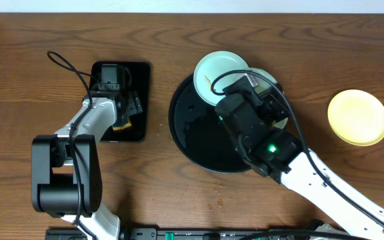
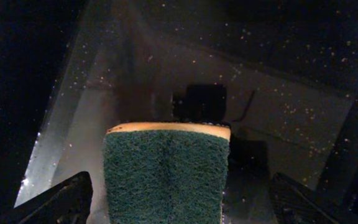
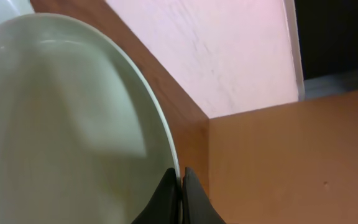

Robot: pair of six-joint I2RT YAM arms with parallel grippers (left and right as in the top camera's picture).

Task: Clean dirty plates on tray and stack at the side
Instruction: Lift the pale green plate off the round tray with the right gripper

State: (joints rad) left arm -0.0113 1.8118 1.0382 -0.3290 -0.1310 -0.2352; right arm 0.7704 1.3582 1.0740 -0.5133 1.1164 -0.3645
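Wood table (image 1: 179, 27) — sponge (image 2: 166, 174) in rectangular tray (image 1: 141, 87), mint plates (image 1: 222, 73) at round tray (image 1: 192, 127)

A pale mint plate (image 3: 61, 124) fills the left side, tilted and seen close, its face smooth and glossy. The right gripper (image 3: 182, 186) has its two dark fingers (image 3: 160, 202) pinched together on the plate's thin right rim at the near edge. Brown wooden table (image 3: 291, 162) lies to the right. Beyond it are a pale pinkish surface (image 3: 216, 50) and a dark strip (image 3: 337, 34) at the far right.
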